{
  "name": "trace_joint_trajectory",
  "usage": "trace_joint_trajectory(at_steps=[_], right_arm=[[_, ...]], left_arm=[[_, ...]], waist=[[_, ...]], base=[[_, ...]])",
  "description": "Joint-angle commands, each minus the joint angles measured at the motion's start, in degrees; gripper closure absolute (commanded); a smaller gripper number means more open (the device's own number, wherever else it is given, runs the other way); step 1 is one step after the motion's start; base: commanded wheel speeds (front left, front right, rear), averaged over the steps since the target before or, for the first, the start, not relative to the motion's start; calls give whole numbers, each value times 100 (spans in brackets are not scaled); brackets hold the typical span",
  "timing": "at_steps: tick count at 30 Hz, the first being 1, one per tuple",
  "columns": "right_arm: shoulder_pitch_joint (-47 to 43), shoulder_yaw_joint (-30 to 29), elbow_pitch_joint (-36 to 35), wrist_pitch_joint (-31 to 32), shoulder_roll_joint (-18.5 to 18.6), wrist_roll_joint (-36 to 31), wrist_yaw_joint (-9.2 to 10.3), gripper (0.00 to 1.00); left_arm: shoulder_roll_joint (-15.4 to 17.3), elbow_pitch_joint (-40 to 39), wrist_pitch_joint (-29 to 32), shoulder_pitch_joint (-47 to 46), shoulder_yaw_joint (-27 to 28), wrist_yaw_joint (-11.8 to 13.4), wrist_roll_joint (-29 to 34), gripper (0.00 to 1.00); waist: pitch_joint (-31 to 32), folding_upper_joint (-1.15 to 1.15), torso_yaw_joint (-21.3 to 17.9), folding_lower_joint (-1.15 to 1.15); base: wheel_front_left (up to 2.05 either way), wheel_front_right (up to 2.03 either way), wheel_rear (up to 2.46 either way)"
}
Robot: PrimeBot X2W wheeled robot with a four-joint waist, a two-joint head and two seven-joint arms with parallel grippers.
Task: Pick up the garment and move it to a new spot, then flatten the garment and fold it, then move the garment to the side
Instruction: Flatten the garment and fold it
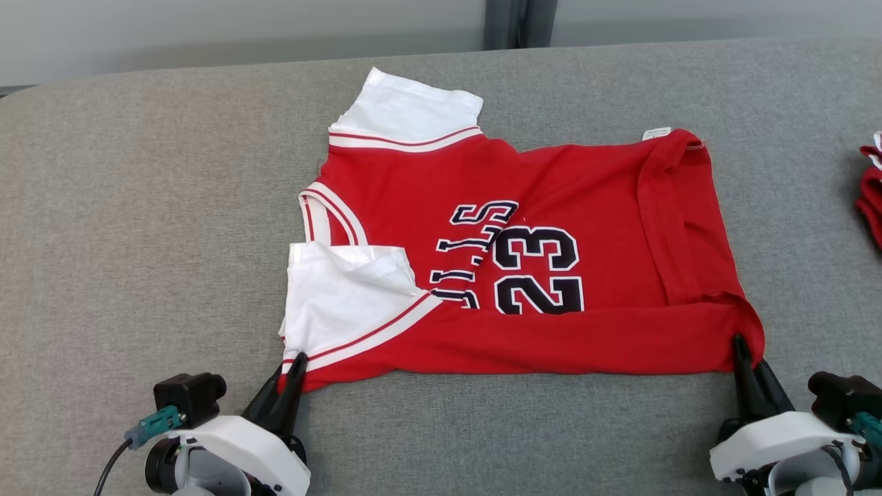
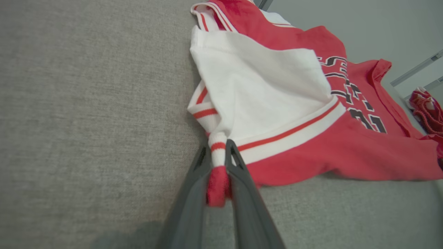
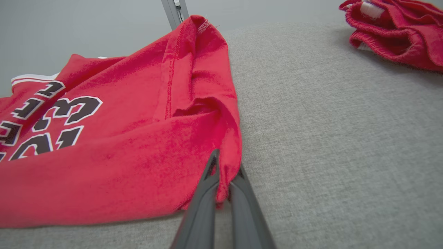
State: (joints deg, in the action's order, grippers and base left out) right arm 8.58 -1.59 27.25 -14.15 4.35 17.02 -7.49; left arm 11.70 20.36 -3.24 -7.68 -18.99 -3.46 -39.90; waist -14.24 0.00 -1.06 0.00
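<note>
The left gripper (image 1: 296, 364) is clamping the near left corner of the jersey (image 1: 606, 207), jaws closed on the striped hem. The right gripper (image 1: 740, 342) is pinching its near right corner shut. The jersey is lying partly folded on the grey fabric surface (image 1: 138, 220). Right of the jersey, a red bundle (image 1: 869, 193) is lying well apart. Beyond the jersey, a pale wall (image 1: 207, 27) and dark post (image 1: 518, 21) are standing.

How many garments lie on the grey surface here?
2: the red jersey spread in the middle, and a bunched red garment at the right edge, partly out of frame; more may be hidden.
</note>
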Motion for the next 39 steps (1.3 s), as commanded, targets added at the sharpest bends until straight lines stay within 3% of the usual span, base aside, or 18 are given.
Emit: trace_joint_trajectory(at_steps=[1,21,22,23,24,35,39], right_arm=[[-98,-12,-98,-11,50,21,-1,100],[-1754,-644,-1473,1081,-62,-104,-1,100],[-1755,-641,-1476,1099,-66,-126,-1,79],[-1745,-632,-1480,1096,-75,-167,-1,34],[-1718,-616,-1506,1083,-85,-185,-1,0],[-1203,-480,-2205,557,-49,-359,-1,0],[-1012,-482,-2414,531,-59,-466,-1,0]], left_arm=[[42,-112,-2,87,37,46,-49,100],[285,-1746,630,1747,-82,774,-205,100],[267,-1741,627,1758,-85,799,-206,62],[249,-1726,637,1759,-96,816,-213,0],[252,-1716,582,1725,-83,835,-166,0],[239,-1895,-697,1058,139,1211,740,0],[306,-1829,-898,785,197,1325,1007,0]], waist=[[45,0,52,0],[643,0,295,0],[649,0,292,0],[652,0,287,0],[653,0,279,0],[599,0,161,0],[619,0,152,0]], base=[[0,0,0],[0,0,0],[0,0,0],[0,0,0],[0,0,0],[0,0,0],[0,0,0]])
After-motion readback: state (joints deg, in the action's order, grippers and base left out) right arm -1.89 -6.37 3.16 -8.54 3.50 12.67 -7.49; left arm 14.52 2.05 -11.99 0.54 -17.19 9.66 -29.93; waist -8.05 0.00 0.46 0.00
